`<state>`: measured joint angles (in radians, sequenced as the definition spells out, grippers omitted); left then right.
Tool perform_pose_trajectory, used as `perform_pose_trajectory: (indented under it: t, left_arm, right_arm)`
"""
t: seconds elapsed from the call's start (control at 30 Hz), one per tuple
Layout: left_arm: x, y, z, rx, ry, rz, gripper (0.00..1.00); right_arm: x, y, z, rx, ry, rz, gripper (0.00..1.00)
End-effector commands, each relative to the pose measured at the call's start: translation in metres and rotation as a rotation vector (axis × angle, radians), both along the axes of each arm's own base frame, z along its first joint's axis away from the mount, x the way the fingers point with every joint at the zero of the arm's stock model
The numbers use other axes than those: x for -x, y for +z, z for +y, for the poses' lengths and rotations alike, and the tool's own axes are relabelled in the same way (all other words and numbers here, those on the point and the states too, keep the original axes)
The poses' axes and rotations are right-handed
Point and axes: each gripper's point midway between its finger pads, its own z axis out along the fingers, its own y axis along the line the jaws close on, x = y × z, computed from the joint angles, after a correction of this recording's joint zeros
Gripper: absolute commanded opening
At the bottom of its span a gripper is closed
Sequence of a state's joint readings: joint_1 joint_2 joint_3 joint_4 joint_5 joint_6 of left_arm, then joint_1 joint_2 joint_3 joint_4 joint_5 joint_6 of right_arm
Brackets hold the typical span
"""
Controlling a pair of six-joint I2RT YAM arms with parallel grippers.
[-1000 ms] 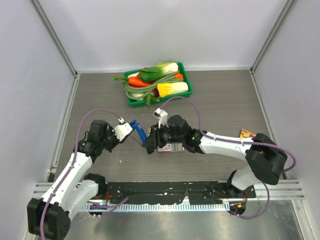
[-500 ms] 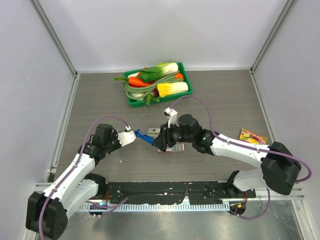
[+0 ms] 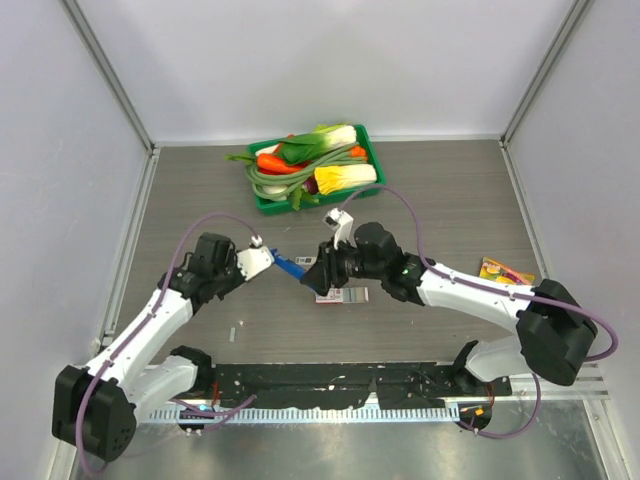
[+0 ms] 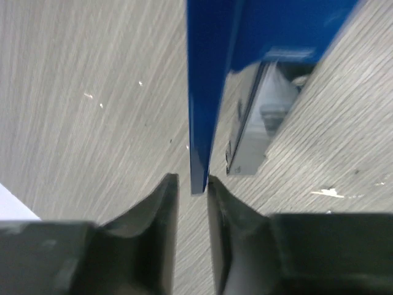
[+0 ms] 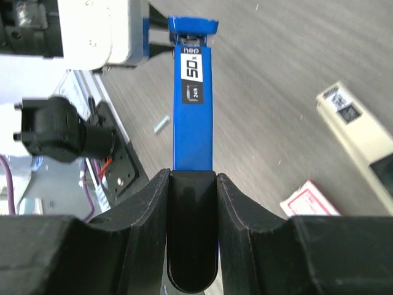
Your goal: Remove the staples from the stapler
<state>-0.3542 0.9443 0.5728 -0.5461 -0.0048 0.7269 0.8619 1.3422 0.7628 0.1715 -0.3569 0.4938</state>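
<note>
1. A tiny pale-grey strip, the staples, lies loose on the table. It is on the near side of the stapler and apart from both claws, between the left arm and the black rail at the table's near edge.
2. The left gripper reaches in from the left. Its two dark fingers stand almost together, one on each side of the thin end of the stapler's blue cover. A sliver of space shows beside one finger, so I cannot tell whether they truly pinch the cover.
3. The stapler is blue and hangs above the table between the two claws. Its label reads "50". In the left wrist view, a silvery metal channel shows beside the blue cover.
4. The right gripper is pressed onto the stapler's black rear end and holds it firmly from both sides.
5. A red-and-white staple box lies flat on the table, just under the right arm.
6. A colourful packet lies near the right edge of the table, well apart from the stapler.
7. Farthest back, a green tray sits by the rear wall, piled with toy vegetables.
</note>
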Motion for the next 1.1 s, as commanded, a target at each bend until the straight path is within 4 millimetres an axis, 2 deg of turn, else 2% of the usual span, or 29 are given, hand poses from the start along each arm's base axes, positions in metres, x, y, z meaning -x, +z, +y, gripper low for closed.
perform_pose_trajectory:
  t: [0.0,0.07,0.1,0.13,0.17,0.2,0.37,0.47,0.5,0.57,0.6,0.63,0.7,0.73,0.77,0.83,0.87,0.93,0.97,1.0,1.07]
  left_arm:
    - [-0.002,0.039,-0.029,0.198,0.090,0.068,0.36]
    - [0.000,0.054,-0.043,0.286,0.094,0.094,0.46]
    - [0.006,0.059,-0.046,0.306,0.092,0.112,0.59]
    - [0.008,0.064,-0.051,0.342,0.097,0.123,0.66]
    - [0.009,0.076,-0.057,0.378,0.083,0.114,0.74]
    - [0.011,0.082,-0.058,0.396,0.087,0.108,0.78]
    - [-0.001,0.117,-0.054,0.488,0.189,0.042,0.80]
    - [-0.011,0.132,-0.044,0.586,0.272,0.049,0.81]
    - [-0.017,0.134,-0.029,0.619,0.357,0.053,0.82]
    - [-0.027,0.140,-0.019,0.669,0.414,0.066,0.83]
    - [-0.034,0.142,0.001,0.697,0.502,0.052,0.82]
    - [-0.037,0.145,0.006,0.727,0.516,0.056,0.82]
    - [-0.044,0.148,0.026,0.754,0.589,0.039,0.83]
    - [-0.045,0.147,0.031,0.758,0.611,0.044,0.83]
    - [-0.047,0.147,0.037,0.766,0.631,0.046,0.83]
    - [-0.045,0.146,0.040,0.773,0.650,0.063,0.83]
    - [-0.043,0.146,0.041,0.787,0.660,0.071,0.83]
    - [-0.042,0.146,0.042,0.802,0.667,0.073,0.83]
    - [-0.041,0.148,0.042,0.813,0.664,0.075,0.83]
    - [-0.041,0.148,0.042,0.815,0.665,0.076,0.83]
    - [-0.040,0.150,0.042,0.827,0.670,0.085,0.83]
  right_arm:
    - [-0.038,0.080,0.027,-0.163,-0.059,-0.160,0.01]
    - [-0.049,0.084,0.034,-0.159,-0.077,-0.176,0.01]
    - [-0.055,0.093,0.038,-0.164,-0.081,-0.197,0.01]
    - [-0.059,0.098,0.041,-0.168,-0.086,-0.209,0.01]
    - [-0.065,0.093,0.045,-0.156,-0.095,-0.205,0.01]
    - [-0.071,0.104,0.049,-0.171,-0.108,-0.226,0.01]
    - [-0.089,0.106,0.064,-0.158,-0.115,-0.253,0.01]
    - [-0.096,0.101,0.076,-0.128,-0.104,-0.280,0.01]
    - [-0.100,0.102,0.081,-0.116,-0.104,-0.292,0.01]
    - [-0.104,0.084,0.092,-0.054,-0.095,-0.327,0.01]
    - [-0.106,0.086,0.099,-0.041,-0.095,-0.347,0.01]
    - [-0.105,0.069,0.109,-0.002,-0.083,-0.354,0.01]
    - [-0.112,0.069,0.120,0.035,-0.095,-0.431,0.01]
    - [-0.116,0.050,0.128,0.076,-0.092,-0.438,0.01]
    - [-0.117,0.053,0.136,0.092,-0.126,-0.476,0.01]
    - [-0.122,0.047,0.147,0.139,-0.141,-0.555,0.01]
    - [-0.124,0.037,0.156,0.178,-0.168,-0.588,0.01]
    - [-0.127,0.036,0.164,0.196,-0.192,-0.654,0.01]
    - [-0.129,0.025,0.169,0.223,-0.189,-0.685,0.01]
    - [-0.130,0.030,0.174,0.212,-0.228,-0.720,0.01]
    - [-0.132,0.026,0.179,0.217,-0.246,-0.766,0.01]
